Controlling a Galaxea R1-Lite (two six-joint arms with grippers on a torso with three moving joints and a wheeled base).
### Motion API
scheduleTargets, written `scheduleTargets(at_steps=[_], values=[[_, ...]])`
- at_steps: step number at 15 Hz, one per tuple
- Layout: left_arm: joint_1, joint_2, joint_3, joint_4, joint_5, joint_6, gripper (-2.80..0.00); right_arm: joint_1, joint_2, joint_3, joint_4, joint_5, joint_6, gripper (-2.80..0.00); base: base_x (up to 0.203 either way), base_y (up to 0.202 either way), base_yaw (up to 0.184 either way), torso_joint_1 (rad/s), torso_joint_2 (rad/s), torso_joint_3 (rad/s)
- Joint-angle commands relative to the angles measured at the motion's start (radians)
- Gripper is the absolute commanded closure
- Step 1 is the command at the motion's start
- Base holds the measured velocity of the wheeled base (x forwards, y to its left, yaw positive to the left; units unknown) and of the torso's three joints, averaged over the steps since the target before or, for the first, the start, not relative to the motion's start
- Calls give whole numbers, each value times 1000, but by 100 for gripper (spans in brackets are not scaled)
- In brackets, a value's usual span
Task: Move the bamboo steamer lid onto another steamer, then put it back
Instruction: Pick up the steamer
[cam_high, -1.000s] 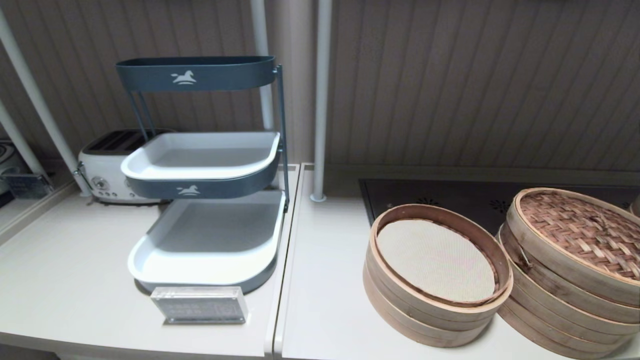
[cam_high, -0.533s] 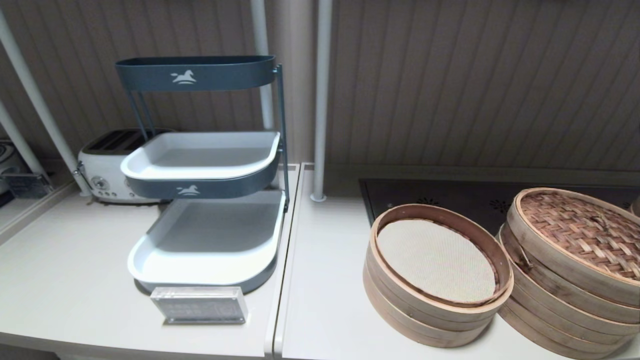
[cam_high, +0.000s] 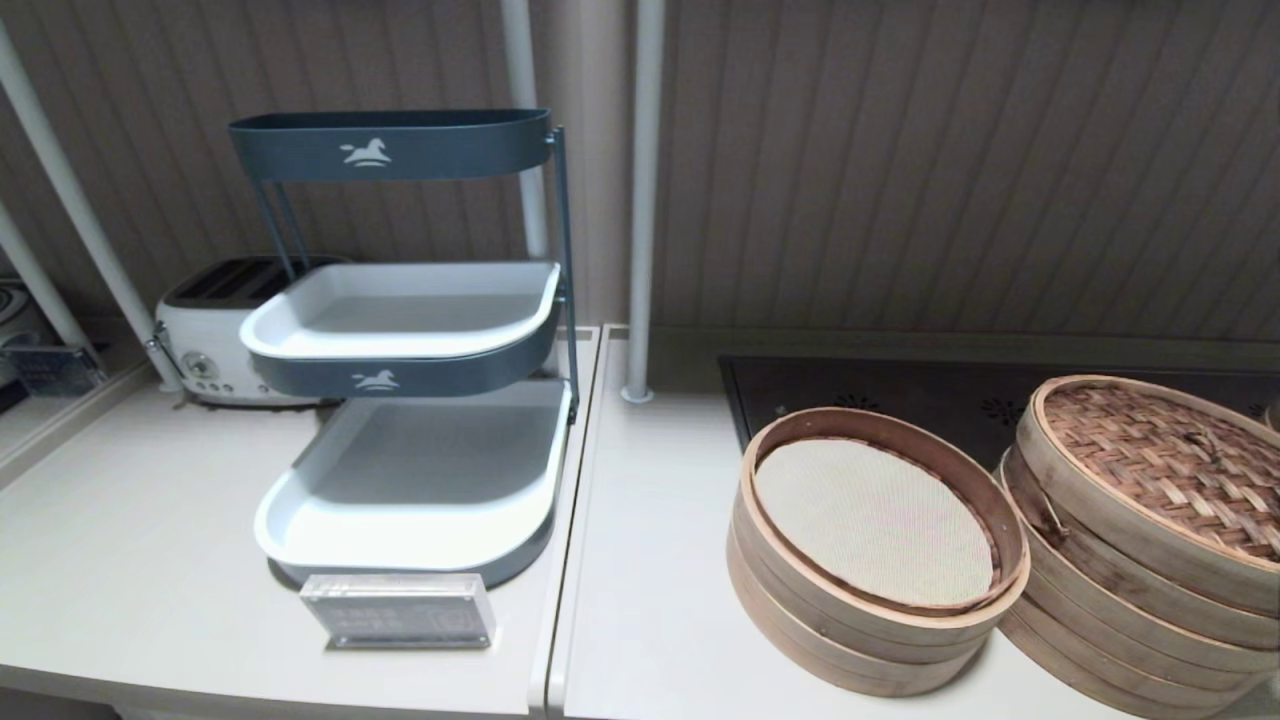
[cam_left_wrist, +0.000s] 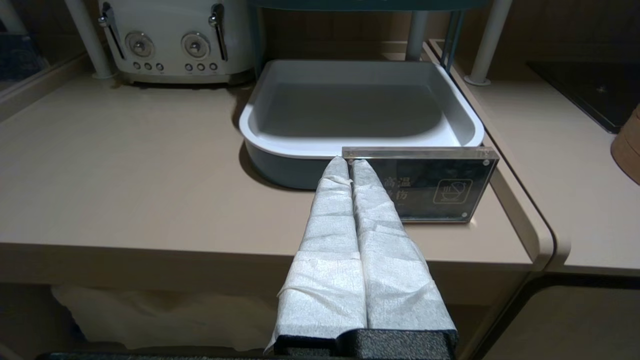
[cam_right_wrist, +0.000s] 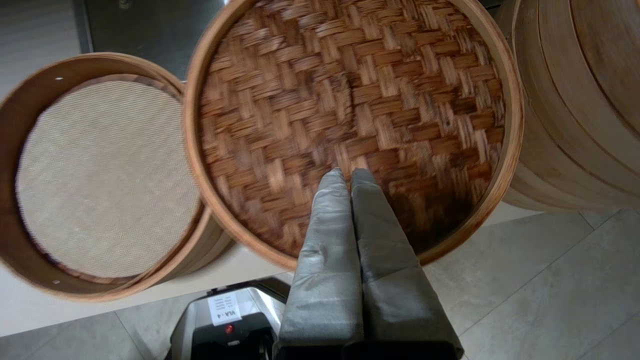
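- The bamboo steamer lid (cam_high: 1165, 470) sits on top of another steamer (cam_high: 1120, 590), the stack at the right end of the counter (cam_high: 650, 600); its woven reddish-brown top faces up; part of it runs past the edge of the head view.
- Just to its left stands the open steamer (cam_high: 870, 560), touching or nearly touching the stack; a cream cloth liner (cam_high: 875, 520) lies inside it, uncovered.
- The right hand (cam_right_wrist: 350, 172) hangs above the near part of the lid (cam_right_wrist: 350, 100), close to the counter's front edge; its two wrapped fingers are pressed together and pinch nothing; whether the tips touch the weave cannot be told.
- The left hand (cam_left_wrist: 348, 161) is parked well apart from the steamers, before the counter's front edge; its white-wrapped fingers are pressed together, empty; the tips point at a clear acrylic sign (cam_left_wrist: 425, 185).
- Behind the sign stands a three-tier tray rack (cam_high: 400, 330); a white toaster (cam_high: 215, 340) sits behind the rack to the left; a dark cooktop (cam_high: 950, 400) lies behind the steamers.
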Motion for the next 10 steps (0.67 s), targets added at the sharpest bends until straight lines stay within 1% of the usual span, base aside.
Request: scheduleTargets(at_steps=[1,3,4,10], values=[[0,-3,28,-2,-1,1,0,-32,127,-43,14,21,-30,0,0,0,0,0,0,0],[0,-2,28,-1,-1,0,0,-37,176,-65,18,46,-49,0,0,0,0,0,0,0],[0,-2,28,-1,0,0,0,-37,199,-75,22,49,-51,-280,0,0,0,0,0,0],[0,-3,28,-1,1,1,0,-35,296,-74,12,51,-69,-280,0,0,0,0,0,0]])
